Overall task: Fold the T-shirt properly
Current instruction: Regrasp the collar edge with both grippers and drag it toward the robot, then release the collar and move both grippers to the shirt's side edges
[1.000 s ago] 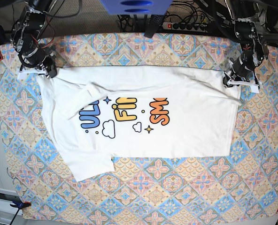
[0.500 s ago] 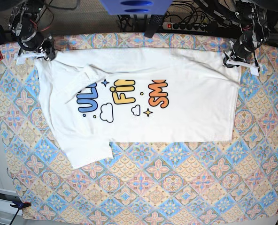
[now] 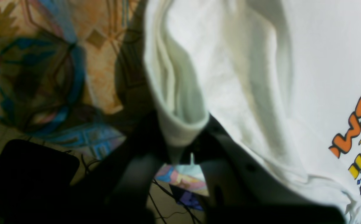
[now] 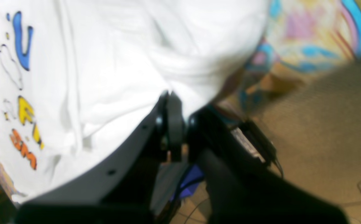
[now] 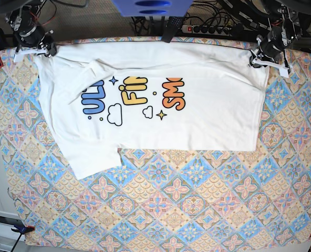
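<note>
Patterned cloth in blue, orange and pink tiles [image 5: 161, 210] covered the table, with a power strip [image 5: 210, 29], loose black cables and a blue object [image 5: 150, 6] crowded along its far edge. Across the far half lay the T-shirt [image 5: 208, 115], white, soft and creased, its print showing blue, yellow and orange bubble letters with small clouds and stars. One short sleeve [image 5: 95, 160] jutted toward the near side, on the base view's left.

At the shirt's far corner on that view's right, the left gripper [image 5: 260, 59] was clamped shut on a rolled hem of white cloth; its wrist view showed the fabric bunched between dark fingers [image 3: 143, 146]. At the opposite far corner, the right gripper [image 5: 37, 50] was likewise pinched tight on the shirt's edge, with folds draping over its black fingers [image 4: 172, 121]. Nothing lay on top of the shirt.
</note>
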`<state>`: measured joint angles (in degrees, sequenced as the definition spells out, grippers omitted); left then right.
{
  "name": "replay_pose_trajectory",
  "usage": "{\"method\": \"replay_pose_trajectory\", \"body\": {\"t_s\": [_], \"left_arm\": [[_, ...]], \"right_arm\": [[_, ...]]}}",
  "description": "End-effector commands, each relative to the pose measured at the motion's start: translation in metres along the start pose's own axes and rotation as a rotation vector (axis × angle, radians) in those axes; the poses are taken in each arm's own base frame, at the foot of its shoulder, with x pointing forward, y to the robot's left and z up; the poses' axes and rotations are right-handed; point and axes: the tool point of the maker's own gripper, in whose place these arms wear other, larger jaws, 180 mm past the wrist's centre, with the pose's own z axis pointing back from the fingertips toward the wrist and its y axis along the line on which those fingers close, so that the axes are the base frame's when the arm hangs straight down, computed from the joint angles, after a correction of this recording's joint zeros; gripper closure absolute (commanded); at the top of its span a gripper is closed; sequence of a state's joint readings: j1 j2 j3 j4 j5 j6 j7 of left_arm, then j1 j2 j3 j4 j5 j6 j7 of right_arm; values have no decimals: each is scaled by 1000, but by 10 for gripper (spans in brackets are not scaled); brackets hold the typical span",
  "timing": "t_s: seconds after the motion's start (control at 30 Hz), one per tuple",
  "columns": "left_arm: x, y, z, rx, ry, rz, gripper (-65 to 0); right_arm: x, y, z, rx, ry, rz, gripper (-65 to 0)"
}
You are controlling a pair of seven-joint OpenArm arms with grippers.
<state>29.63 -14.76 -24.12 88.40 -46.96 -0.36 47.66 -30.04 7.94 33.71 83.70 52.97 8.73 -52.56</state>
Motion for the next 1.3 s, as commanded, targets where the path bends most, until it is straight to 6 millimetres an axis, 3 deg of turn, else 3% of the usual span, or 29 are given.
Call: {"method": "replay_pose_trajectory", "body": {"t_s": [0.0, 0.2, 0.3, 0.53, 0.63, 0.87, 1.13, 1.27], "left_arm": [[-2, 8, 4, 26, 10, -14, -4], [-7, 12, 6, 35, 21, -14, -10], [-7, 12, 6, 37, 20, -12, -32], [-14, 20, 9, 53, 36, -8, -357], [-16, 22, 10, 57, 40, -8, -445], [-19, 24, 11, 61, 47, -8, -457], [-23, 29, 14, 71, 56, -13, -464], [-16, 31, 26, 78, 45, -67, -464]], "right_arm": [[13, 0, 5, -1, -34, 20, 0], [12, 0, 5, -1, -31, 21, -7], [11, 0, 5, -1, -27, 20, -57], [15, -9, 13, -20, -27, -2, -208], [15, -18, 18, -39, -25, -13, -229], [12, -20, 25, -48, -7, -2, -293], [39, -10, 46, -45, -95, 54, -322], [43, -18, 55, -65, -97, 38, -322]]}}
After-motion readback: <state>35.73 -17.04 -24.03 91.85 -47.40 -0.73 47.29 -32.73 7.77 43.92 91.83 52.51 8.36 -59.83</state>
